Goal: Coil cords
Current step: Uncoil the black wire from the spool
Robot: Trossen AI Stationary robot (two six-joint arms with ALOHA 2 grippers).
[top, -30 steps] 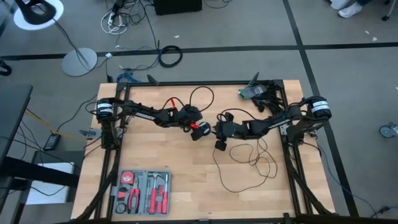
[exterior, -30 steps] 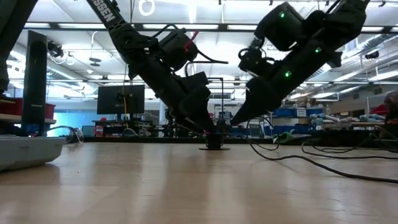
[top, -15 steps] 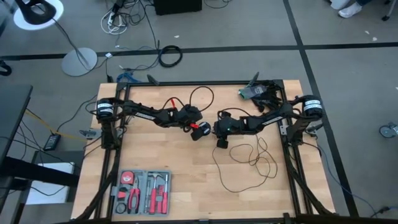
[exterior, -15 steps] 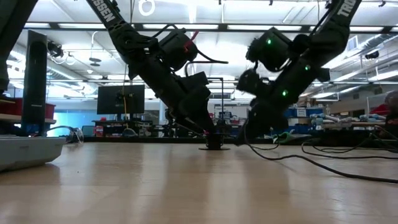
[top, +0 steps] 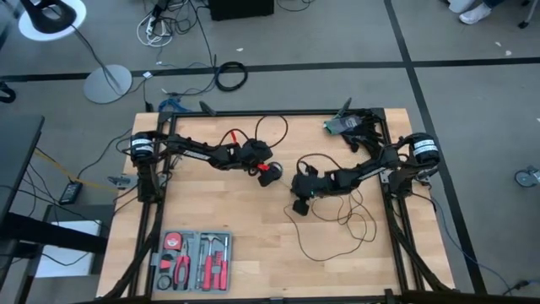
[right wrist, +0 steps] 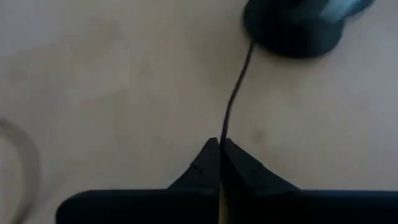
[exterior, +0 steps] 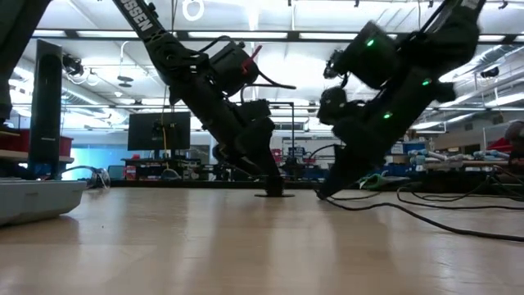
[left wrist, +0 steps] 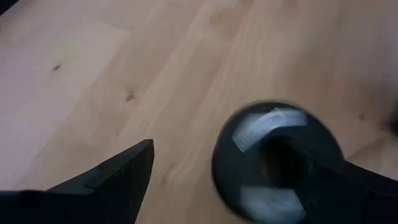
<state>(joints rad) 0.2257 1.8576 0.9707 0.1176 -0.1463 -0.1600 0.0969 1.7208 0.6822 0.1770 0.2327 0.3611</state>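
step in hand: gathering slack for the first coil; cord pinched close to its puck end, nothing wound yet, judged from the loose loops lying spread on the table.
right gripper (right wrist: 219, 144): fingers pressed together, pinching the cord (right wrist: 234, 93) where the line runs straight out from the fingertips; low over the table, near the middle.
left gripper (left wrist: 249, 162): fingers spread wide, nothing between them; puck (left wrist: 277, 158) lying just ahead of the tips, partly covered by one finger; touching or apart, cannot tell.
puck, relative to right gripper: just beyond the closed fingertips, cord running from pinch to puck in one short, gently bent stretch.
rest of cord, relative to right gripper: trailing behind and to the outer side of the arm in irregular open loops (top: 337, 221), flat on the wood.
next move, judged: draw the pinched stretch round into a loop while the puck stays anchored; calls for the left fingers to close on or pin the puck, else likely to slide on the smooth top.
cord material: thin, black, limp, round in section; holds soft curves, no kinks visible.
puck material: small, round, flat-topped, dark, with a paler glossy patch on its face.
table (top: 245, 224): pale wood planks, smooth, faint grain and a few small knots.
gripper fingers: dark, matte, wedge-shaped, tapering to narrow tips.
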